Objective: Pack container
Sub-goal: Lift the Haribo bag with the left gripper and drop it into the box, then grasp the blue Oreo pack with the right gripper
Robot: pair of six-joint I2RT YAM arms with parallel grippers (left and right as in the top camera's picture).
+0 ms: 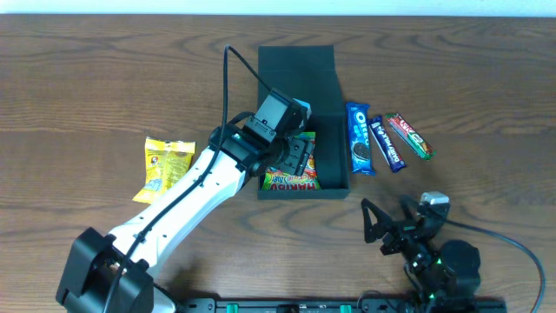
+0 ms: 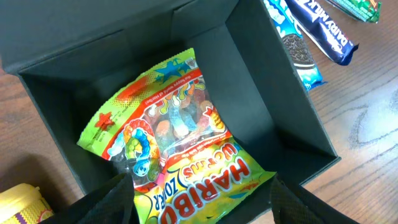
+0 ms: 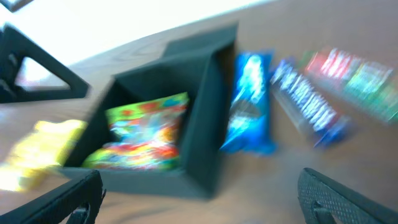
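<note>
The left gripper [image 2: 199, 190] is held wide, its dark fingers [image 2: 109, 202] seen at the two bottom corners of the wrist view, and nothing is gripped between them. It is hung well above the container [image 1: 304, 193], over the Haribo bag [image 2: 174, 149], which is laid flat on the box floor with its printed name towards the near wall. With the jaws that far apart and the bag resting on its own, a release is judged rather than a grasp, so one item can be counted as packed. The container is found at the centre of the overhead frame, its lid [image 1: 295, 65] thrown back towards the top edge so the mouth is left free for the arm.

Outside the box, more is waiting. An Oreo packet [image 1: 359, 137] is laid just beside the box's wall on the right of the frame. A blue bar [image 1: 387, 143] and a red-green bar [image 1: 408, 136] are lined up next to it, all near the right gripper [image 1: 387, 217]. That gripper is kept at the lower right, spread open and empty, and its own view is blurred. A yellow packet [image 1: 165, 168] is set well apart at the left of the frame, beside the left arm, and is judged that arm's likely next pick.
</note>
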